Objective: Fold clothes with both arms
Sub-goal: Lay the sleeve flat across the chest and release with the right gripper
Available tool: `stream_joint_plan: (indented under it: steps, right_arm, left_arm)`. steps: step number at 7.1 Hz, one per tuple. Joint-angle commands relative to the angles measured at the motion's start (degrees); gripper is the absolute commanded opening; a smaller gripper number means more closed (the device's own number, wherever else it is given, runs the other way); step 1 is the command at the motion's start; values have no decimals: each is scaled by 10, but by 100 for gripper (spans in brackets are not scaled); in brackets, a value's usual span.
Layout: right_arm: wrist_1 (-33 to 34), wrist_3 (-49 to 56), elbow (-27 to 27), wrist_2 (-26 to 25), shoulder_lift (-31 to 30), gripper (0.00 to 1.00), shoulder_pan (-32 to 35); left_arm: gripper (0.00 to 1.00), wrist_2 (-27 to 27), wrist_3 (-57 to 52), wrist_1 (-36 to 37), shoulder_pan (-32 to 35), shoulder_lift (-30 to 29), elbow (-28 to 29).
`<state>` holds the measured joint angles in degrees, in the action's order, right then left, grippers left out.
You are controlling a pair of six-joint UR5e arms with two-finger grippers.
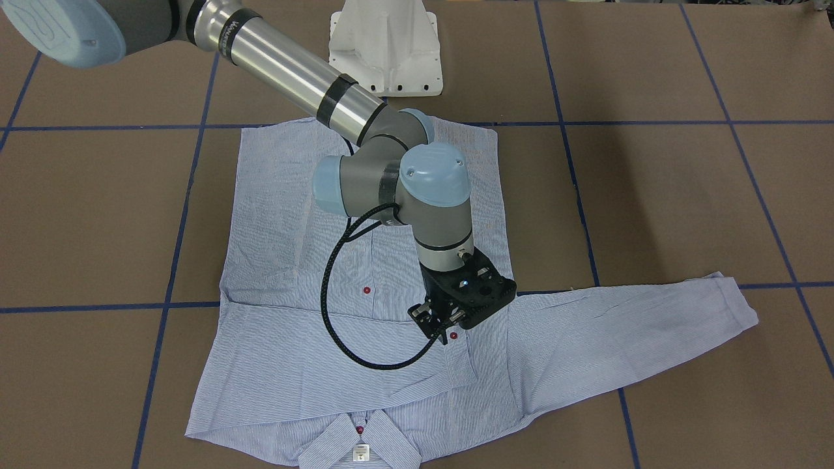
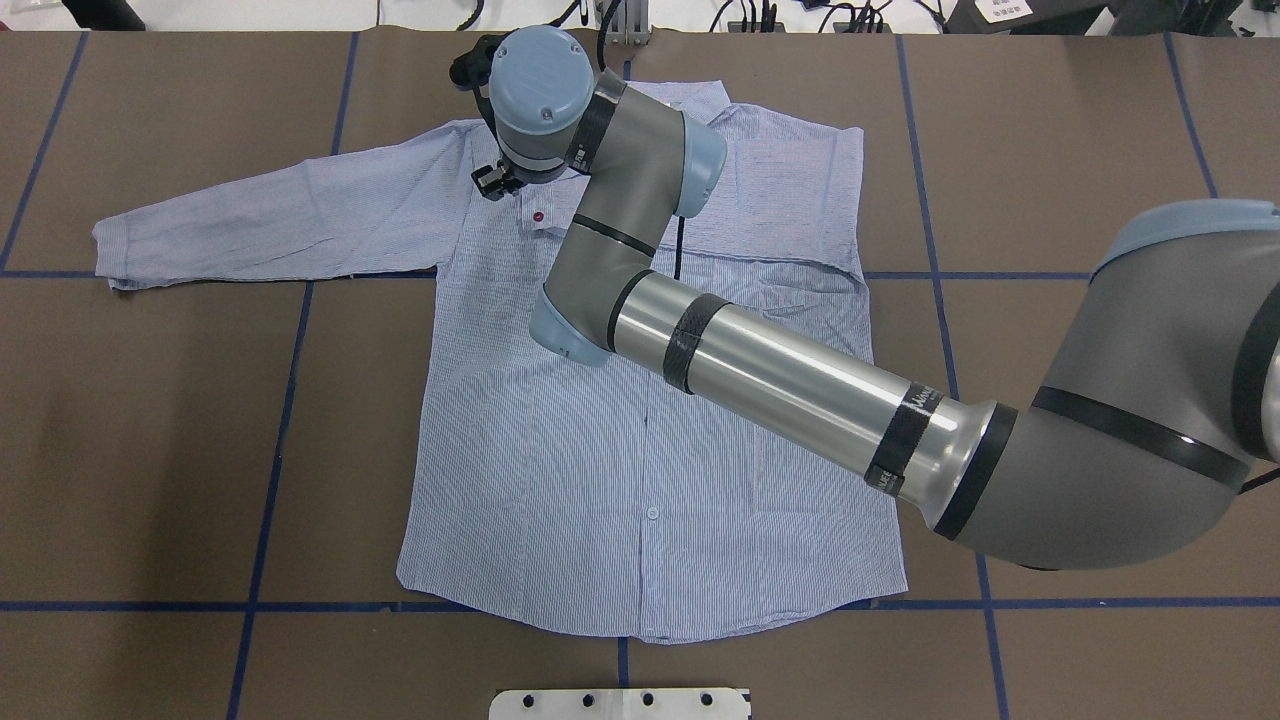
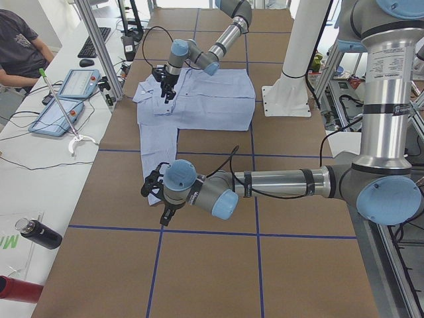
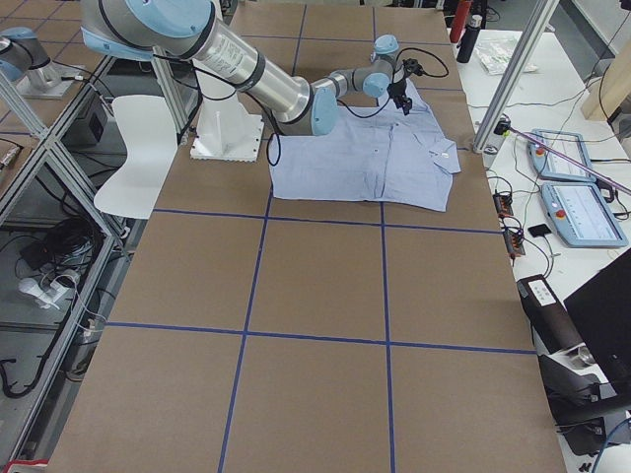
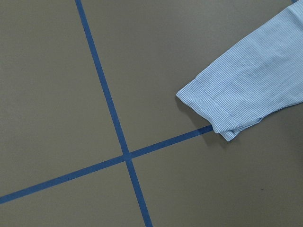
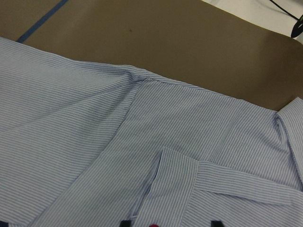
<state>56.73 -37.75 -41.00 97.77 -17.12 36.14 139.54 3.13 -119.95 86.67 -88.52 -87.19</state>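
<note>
The light blue striped shirt lies flat and front up on the brown table, collar at the far edge. One sleeve stretches out sideways; the other is folded over the body. My right gripper hovers open just above the folded sleeve's cuff, next to a red button; it also shows in the overhead view. Its fingertips are spread and hold nothing. My left gripper shows only in the exterior left view, above the outstretched sleeve's cuff; it is open.
The white pedestal base stands behind the shirt's hem. Blue tape lines cross the table. An operator, tablets and a dark bottle are on the side bench beyond the table's far edge.
</note>
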Motion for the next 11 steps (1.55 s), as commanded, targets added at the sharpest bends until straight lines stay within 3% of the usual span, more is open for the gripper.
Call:
stream_joint_plan:
  steps: [1,2,3,4,6,7,9,11]
  right_arm:
    - [15,-83,-37,13,-5,99,1]
    - [84,-104,-92,41,-15,99,9]
    - [224,-125,-178,65,-29,99,28]
    - [314,-123,-239,109,-46,99,55]
    - [383,-118,-353,182,-128,99,110]
    - [409,-96,-414,190,-175,99,124]
    - [536,19,-498,197,-215,99,156]
    - [546,54,-549,216,-272,99,176]
  left_arm:
    - [100,-12,52,-2,-4,-9,-6]
    - [100,-49,78,0,-24,-21,-6]
    - [100,-96,175,-12,-68,-35,-8]
    - [100,-109,251,-56,-108,-37,-3]
    - [99,-194,394,-120,-198,-42,4]
    - [99,-211,421,-121,-205,-77,37]
    - [98,-244,427,-148,-208,-122,114]
    - [95,-245,434,-210,-217,-141,184]
